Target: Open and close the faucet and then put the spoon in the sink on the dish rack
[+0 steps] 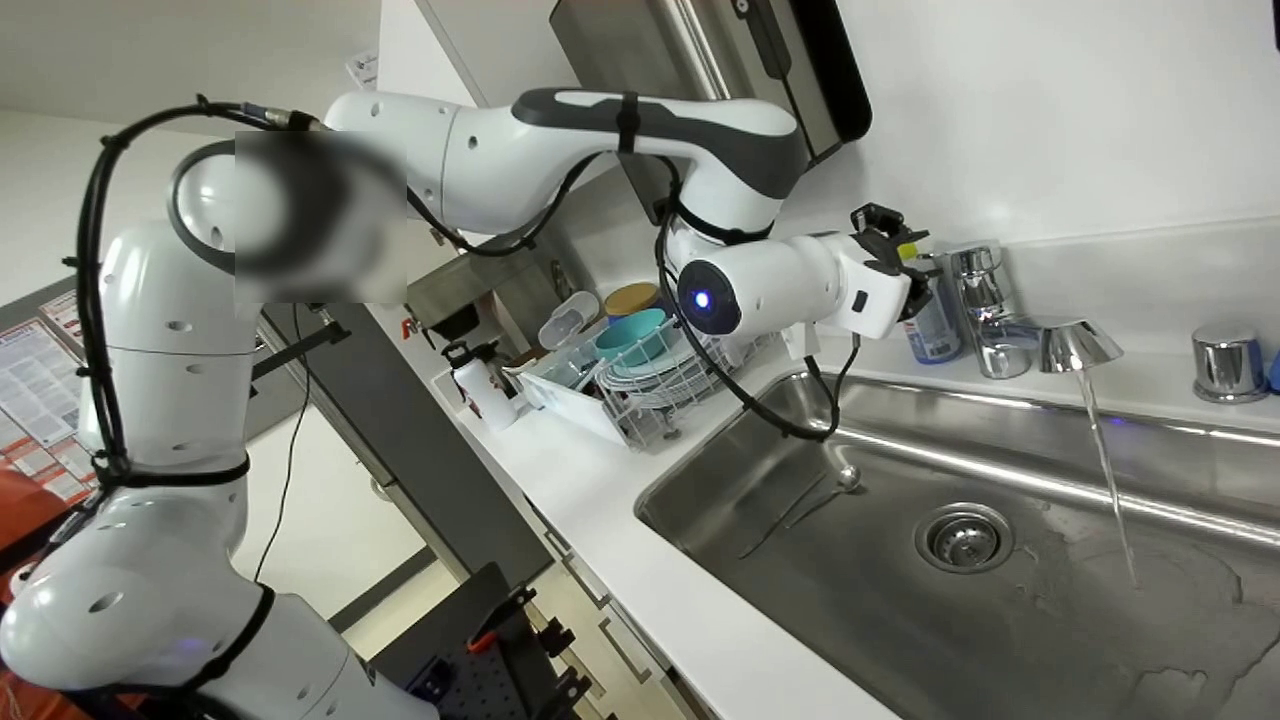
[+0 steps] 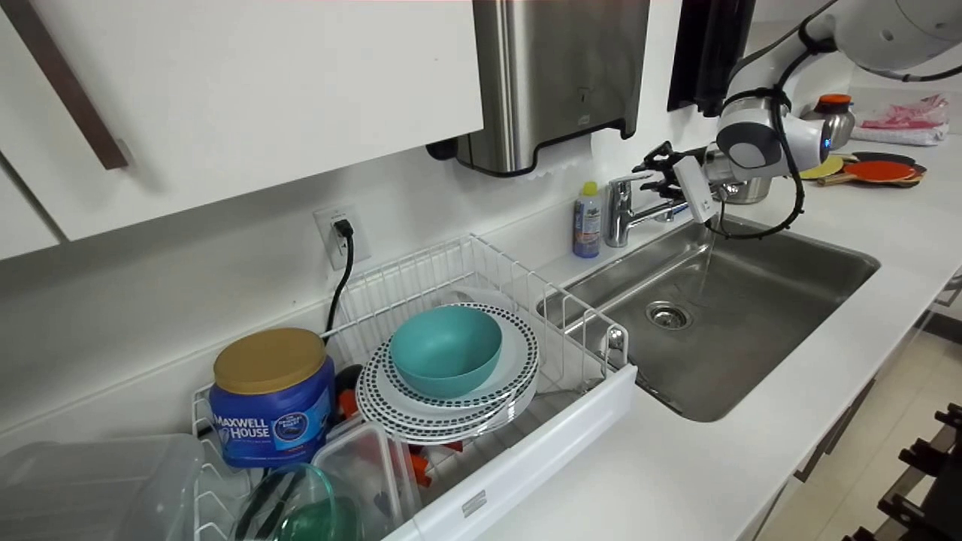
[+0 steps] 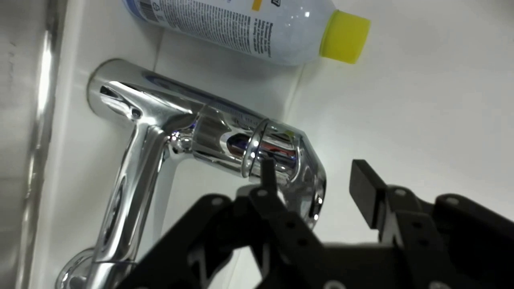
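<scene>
The claw (image 3: 314,176) stood partway spread at the chrome faucet (image 3: 227,134), the lever handle (image 3: 310,182) showing between its fingers (image 3: 366,192); whether they touched it was unclear. Water (image 1: 1103,450) ran from the spout (image 1: 1078,345) into the stainless-steel sink (image 1: 880,625), where the spoon (image 1: 848,479) lay at the end nearest the wire dish rack (image 2: 556,443).

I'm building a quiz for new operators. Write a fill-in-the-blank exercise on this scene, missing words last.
1. From the faucet, ____ runs into the sink.
2. The bottle beside the faucet has a ____ cap.
3. In the dish rack, a teal bowl sits on stacked ____.
4. In the wrist view, the jaws of the end effector stand ____ (open or shut).

Missing words: water; yellow; plates; open.
</scene>
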